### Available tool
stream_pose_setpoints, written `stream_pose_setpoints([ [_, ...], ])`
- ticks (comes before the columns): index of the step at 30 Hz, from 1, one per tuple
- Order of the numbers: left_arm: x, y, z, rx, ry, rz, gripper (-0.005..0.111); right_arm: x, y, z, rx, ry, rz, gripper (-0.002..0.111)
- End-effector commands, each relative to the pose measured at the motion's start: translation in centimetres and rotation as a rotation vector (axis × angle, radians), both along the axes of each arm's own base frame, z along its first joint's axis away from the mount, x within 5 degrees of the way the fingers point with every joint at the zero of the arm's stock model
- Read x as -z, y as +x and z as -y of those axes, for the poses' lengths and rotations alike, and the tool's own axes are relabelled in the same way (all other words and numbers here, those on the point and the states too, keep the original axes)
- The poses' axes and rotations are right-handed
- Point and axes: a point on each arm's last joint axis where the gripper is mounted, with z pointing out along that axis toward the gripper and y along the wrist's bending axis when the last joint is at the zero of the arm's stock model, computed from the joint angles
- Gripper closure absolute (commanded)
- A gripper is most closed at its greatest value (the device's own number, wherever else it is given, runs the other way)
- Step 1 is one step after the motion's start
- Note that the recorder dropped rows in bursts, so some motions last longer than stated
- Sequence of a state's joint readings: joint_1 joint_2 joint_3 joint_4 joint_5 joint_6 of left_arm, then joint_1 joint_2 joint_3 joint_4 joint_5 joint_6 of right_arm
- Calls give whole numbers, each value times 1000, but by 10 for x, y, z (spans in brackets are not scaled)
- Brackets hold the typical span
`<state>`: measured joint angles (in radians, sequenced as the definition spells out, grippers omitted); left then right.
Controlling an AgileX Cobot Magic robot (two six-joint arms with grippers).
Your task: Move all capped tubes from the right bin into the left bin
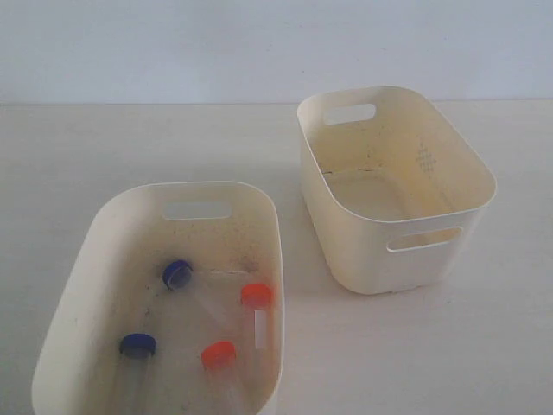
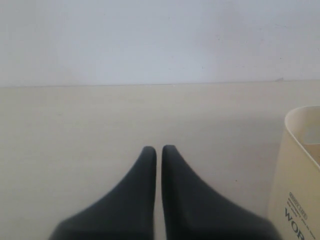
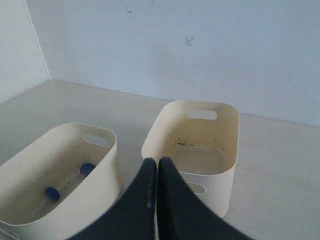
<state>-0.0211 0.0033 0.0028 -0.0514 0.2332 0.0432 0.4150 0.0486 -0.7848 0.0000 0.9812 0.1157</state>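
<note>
The four capped tubes lie inside the left bin (image 1: 86,259), on its dirt-specked floor: two with blue caps (image 1: 177,274) (image 1: 138,346) and two with orange-red caps (image 1: 256,295) (image 1: 219,354). The right bin (image 1: 363,251), with the dotted diamond mark on its inner wall, holds no tubes. Neither gripper shows in the exterior view. My left gripper (image 2: 159,149) is shut over bare table, nothing between its fingers. My right gripper (image 3: 157,161) is shut and is held back in front of the left bin (image 3: 107,165) and the right bin (image 3: 220,185). Two blue caps (image 3: 87,169) (image 3: 52,194) show there.
A cream bin wall with a printed label (image 2: 300,175) stands at the edge of the left wrist view. A pale wall (image 1: 259,43) runs along the back of the light table (image 1: 130,147). The two bins stand a short gap apart.
</note>
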Motion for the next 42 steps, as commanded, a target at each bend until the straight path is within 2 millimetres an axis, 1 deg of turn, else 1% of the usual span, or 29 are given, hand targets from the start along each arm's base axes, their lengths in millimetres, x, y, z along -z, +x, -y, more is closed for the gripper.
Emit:
stream_pose_setpoints([
  [1,-1,0,0,-2,-9,7,102,-2,0,-2,87,4,42,109],
  [3,-1,0,0,-2,-9,7,102,-8,-1,-4,145,23,96,109],
  [8,-1,0,0,-2,-9,7,102,-26,0,-9,280,58,325,109],
  [9,-1,0,0,-2,-9,7,102,-27,3,-10,292,62,372,109],
  [11,-1,0,0,-2,-9,7,102,-24,12,-12,304,64,434,109],
  [14,-1,0,0,-2,-9,7,102,-3,33,-14,306,65,460,109],
  [16,-1,0,0,-2,-9,7,102,23,50,-16,305,57,429,109],
  [19,-1,0,0,-2,-9,7,102,70,73,-19,303,32,338,109],
  [22,-1,0,0,-2,-9,7,102,112,86,-20,301,22,296,109],
  [24,-1,0,0,-2,-9,7,102,135,90,-21,300,25,284,109],
  [25,-1,0,0,-2,-9,7,102,141,90,-21,300,34,298,109],
  [26,-1,0,0,-2,-9,7,102,141,88,-21,300,35,304,109],
  [27,-1,0,0,-2,-9,7,102,156,89,-21,301,-29,159,109],
  [28,-1,0,0,-2,-9,7,102,156,89,-21,300,-34,156,109],
  [31,-1,0,0,-2,-9,7,102,171,88,-20,300,-91,-2,109],
  [33,-1,0,0,-2,-9,7,102,177,86,-18,337,-106,-75,109],
  [35,-1,0,0,-2,-9,7,102,177,86,-16,361,-105,-76,109],
  [42,-1,0,0,-2,-9,7,102,177,86,-16,357,-137,-69,109],
])
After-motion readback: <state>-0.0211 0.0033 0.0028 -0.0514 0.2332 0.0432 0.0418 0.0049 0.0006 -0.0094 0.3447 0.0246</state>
